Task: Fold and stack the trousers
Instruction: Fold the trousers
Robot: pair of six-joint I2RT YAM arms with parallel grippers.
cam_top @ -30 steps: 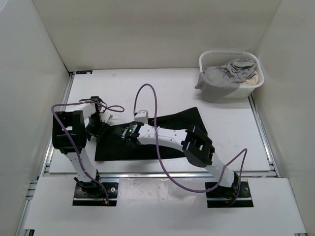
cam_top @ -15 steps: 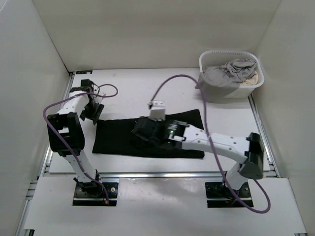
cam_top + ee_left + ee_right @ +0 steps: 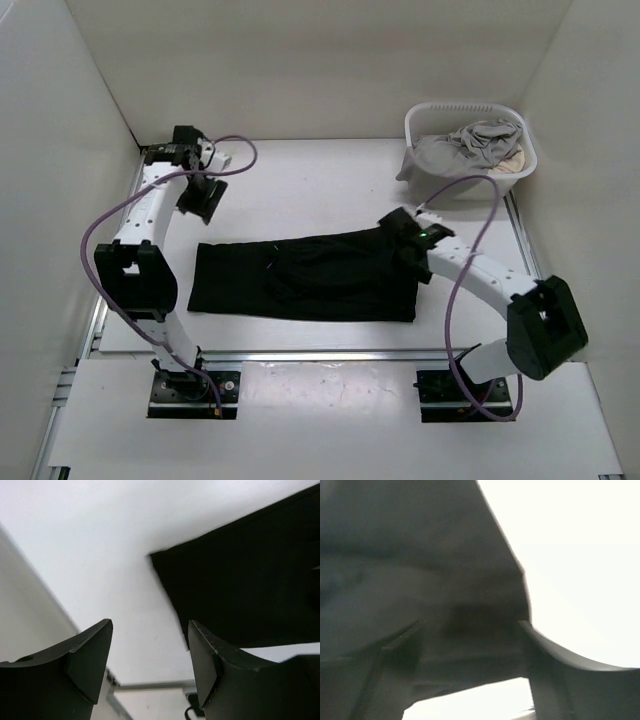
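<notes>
A: Where're the trousers [image 3: 300,275]?
B: Flat, mid table [image 3: 330,180], twd near edge. My L claw [image 3: 150,623]: spread, empty, by far-left corner, well off them. R claw [image 3: 400,235]: at their far-right corner; gripping or not, can't tell.

Rt wrist view's all blur: trousers [image 3: 410,555] just a dark smear, right gripper [image 3: 470,627] barely outlined, can't tell if it pinches cloth. Left wrist view cuts trousers at rt edge. Beige cloth [image 3: 513,156] in basket [image 3: 460,104] mostly buried under grey garment [image 3: 450,160].
</notes>
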